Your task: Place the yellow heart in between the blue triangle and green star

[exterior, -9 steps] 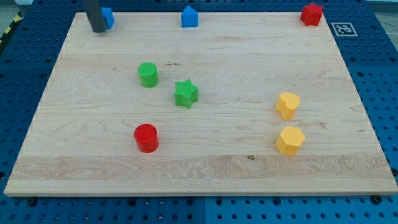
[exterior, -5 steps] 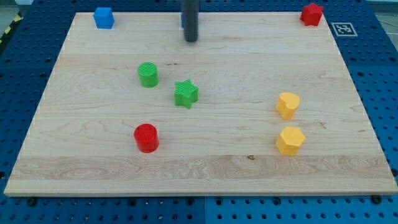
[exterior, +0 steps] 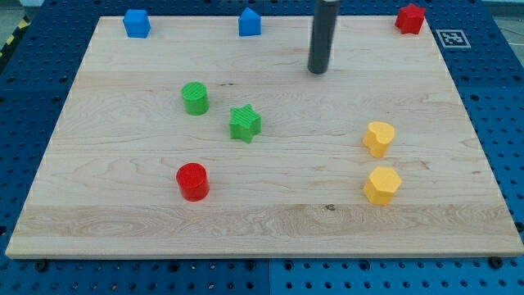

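Note:
The yellow heart point(exterior: 378, 138) lies at the view's right, just above a yellow hexagon point(exterior: 381, 185). The green star point(exterior: 245, 123) sits left of centre. A blue block with a pointed top point(exterior: 249, 22), apparently the blue triangle, stands at the board's top edge. My tip point(exterior: 318, 71) rests on the board in the upper middle. It is right of and below the blue pointed block, above and left of the yellow heart, and touches no block.
A blue cube point(exterior: 136, 23) sits at the top left and a red block point(exterior: 410, 18) at the top right corner. A green cylinder point(exterior: 195, 97) lies upper left of the star, and a red cylinder point(exterior: 193, 181) below it. The wooden board point(exterior: 270, 229) rests on a blue pegboard.
My tip has swept from the top left corner, past the blue pointed block, rightward and a little downward to the upper middle. No block has moved.

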Controlling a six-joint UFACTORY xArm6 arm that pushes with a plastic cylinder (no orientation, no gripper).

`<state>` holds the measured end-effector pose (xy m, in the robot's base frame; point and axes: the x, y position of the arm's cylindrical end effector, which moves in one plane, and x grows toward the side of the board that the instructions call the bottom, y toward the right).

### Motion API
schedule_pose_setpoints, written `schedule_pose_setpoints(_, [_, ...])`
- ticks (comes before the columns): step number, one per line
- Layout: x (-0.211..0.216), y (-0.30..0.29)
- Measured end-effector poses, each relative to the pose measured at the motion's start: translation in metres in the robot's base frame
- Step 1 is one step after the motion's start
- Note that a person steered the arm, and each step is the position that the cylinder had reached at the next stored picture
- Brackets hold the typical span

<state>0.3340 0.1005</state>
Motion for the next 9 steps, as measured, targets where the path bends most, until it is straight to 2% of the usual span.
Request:
schedule_pose_setpoints(2, [0.048,0.101])
schedule_pose_setpoints(3, [0.095,0.133])
schedule_pose_setpoints(4, [0.139,0.128])
schedule_pose_setpoints(5, [0.159,0.097])
schedule_pose_setpoints(7, [0.152,0.043])
schedule_pose_setpoints(9, [0.100,-0.014])
